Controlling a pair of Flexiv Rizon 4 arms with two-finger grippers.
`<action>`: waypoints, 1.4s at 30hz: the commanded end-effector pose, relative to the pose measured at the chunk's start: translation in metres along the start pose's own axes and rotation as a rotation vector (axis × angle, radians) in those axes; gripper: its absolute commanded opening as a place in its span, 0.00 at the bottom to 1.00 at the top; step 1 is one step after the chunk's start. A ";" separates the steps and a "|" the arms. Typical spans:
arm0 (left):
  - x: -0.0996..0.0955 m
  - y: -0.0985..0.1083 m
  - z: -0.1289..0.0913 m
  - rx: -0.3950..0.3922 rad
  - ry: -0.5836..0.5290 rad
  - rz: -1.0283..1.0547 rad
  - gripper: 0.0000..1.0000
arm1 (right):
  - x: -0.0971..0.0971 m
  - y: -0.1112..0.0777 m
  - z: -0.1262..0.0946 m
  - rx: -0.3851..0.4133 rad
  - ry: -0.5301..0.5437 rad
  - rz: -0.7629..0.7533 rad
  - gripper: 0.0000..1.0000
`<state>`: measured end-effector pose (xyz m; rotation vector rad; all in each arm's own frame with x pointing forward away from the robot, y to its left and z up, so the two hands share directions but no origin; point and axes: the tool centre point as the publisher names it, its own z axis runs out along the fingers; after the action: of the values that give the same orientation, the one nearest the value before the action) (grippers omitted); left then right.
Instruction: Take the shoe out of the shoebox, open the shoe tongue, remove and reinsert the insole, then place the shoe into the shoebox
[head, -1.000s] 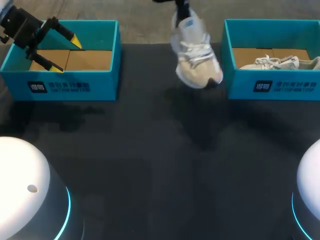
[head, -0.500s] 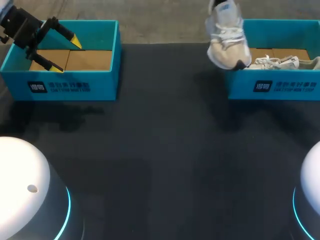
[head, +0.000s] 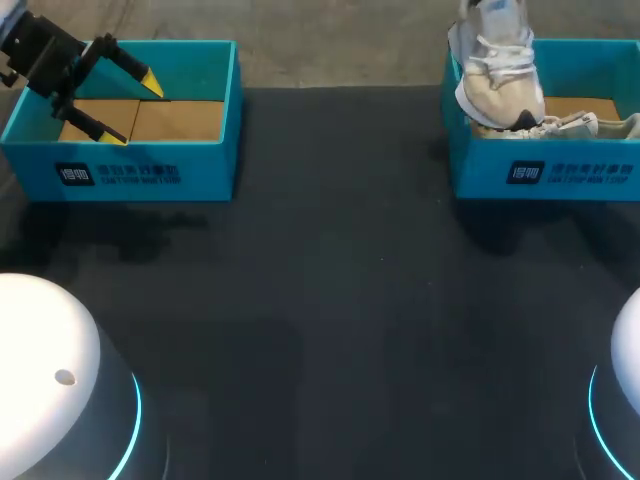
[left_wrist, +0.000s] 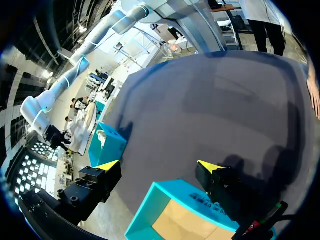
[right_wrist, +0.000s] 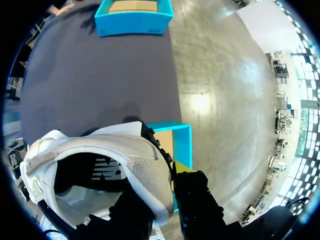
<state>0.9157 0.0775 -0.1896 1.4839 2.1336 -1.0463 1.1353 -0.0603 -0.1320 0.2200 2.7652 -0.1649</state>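
A beige-white shoe (head: 498, 85) hangs toe-down over the left end of the right teal shoebox (head: 545, 175). My right gripper (right_wrist: 162, 200) is shut on the heel collar of this shoe (right_wrist: 100, 165), one finger outside and one inside. The right gripper itself is out of the head view. A second shoe (head: 570, 125) lies inside that box. My left gripper (head: 134, 110) hovers open over the left teal shoebox (head: 130, 150), holding nothing. In the left wrist view the left gripper (left_wrist: 159, 166) stands wide above that box (left_wrist: 170, 200).
The left shoebox (right_wrist: 134, 17) shows only its bare cardboard floor. Dark tabletop (head: 330, 300) stretches between the two boxes. The white arm bases (head: 50, 380) stand at the near corners.
My right arm has carried the shoe to the right, from above the table's middle back to over the right box's left end. The left arm has stayed still.
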 end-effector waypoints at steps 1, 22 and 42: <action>0.000 0.000 0.000 0.000 0.002 0.000 1.00 | 0.000 -0.001 -0.001 -0.003 0.000 -0.002 0.00; 0.000 0.000 0.000 0.000 0.002 0.000 1.00 | -0.016 -0.024 0.014 -0.042 0.015 -0.061 0.00; 0.000 0.000 0.000 0.000 0.002 0.000 1.00 | -0.078 -0.150 0.064 0.079 -0.005 0.047 0.00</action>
<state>0.9157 0.0776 -0.1896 1.4838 2.1336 -1.0463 1.1949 -0.2149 -0.1523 0.2963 2.7310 -0.2732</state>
